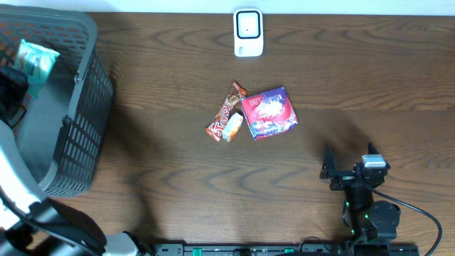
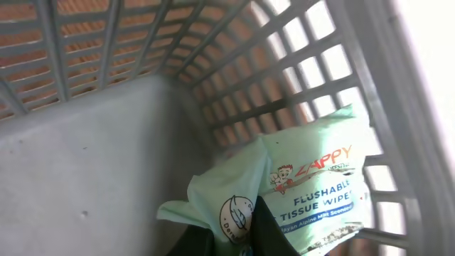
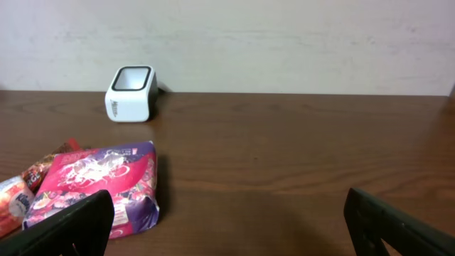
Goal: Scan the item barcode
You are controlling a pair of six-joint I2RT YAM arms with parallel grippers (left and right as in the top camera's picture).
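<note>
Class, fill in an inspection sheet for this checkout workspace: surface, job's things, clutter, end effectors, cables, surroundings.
Surface: dark wooden table.
Job's things: white scanner at the far edge; green wipes pack inside the grey basket on the left.
Clutter: snack bar wrapper, small packet and purple packet bunched mid-table.
End effectors: left end effector shut on the wipes pack's lower edge; right end effector open, empty, low over the table.
Cables: one black cable by the right arm's base.
Surroundings: pale wall behind the table.
</note>
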